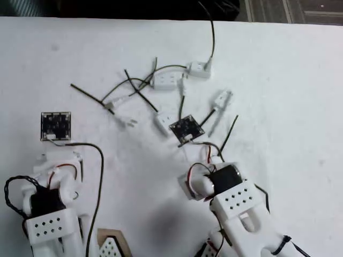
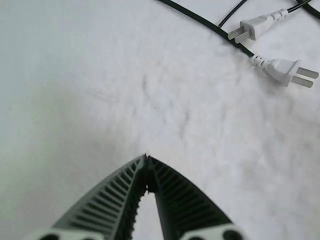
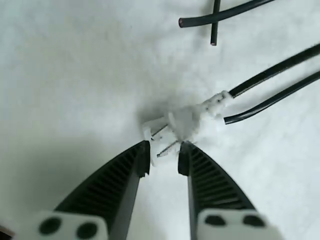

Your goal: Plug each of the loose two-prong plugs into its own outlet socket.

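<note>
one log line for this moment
left gripper: shut, over table | right gripper: open, tips at plug prongs | plug: lying on table

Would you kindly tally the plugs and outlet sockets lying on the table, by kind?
Two-prong plugs: 4
Outlet sockets: 3
Total: 7

On the white table (image 1: 289,75) lies a white outlet socket (image 1: 165,80), with a second socket block (image 1: 198,69) just beside it. Black cords (image 1: 86,92) sprawl around that outlet socket, with one plug (image 1: 222,99) to its right and the other plug (image 1: 128,122) to its left.
</note>
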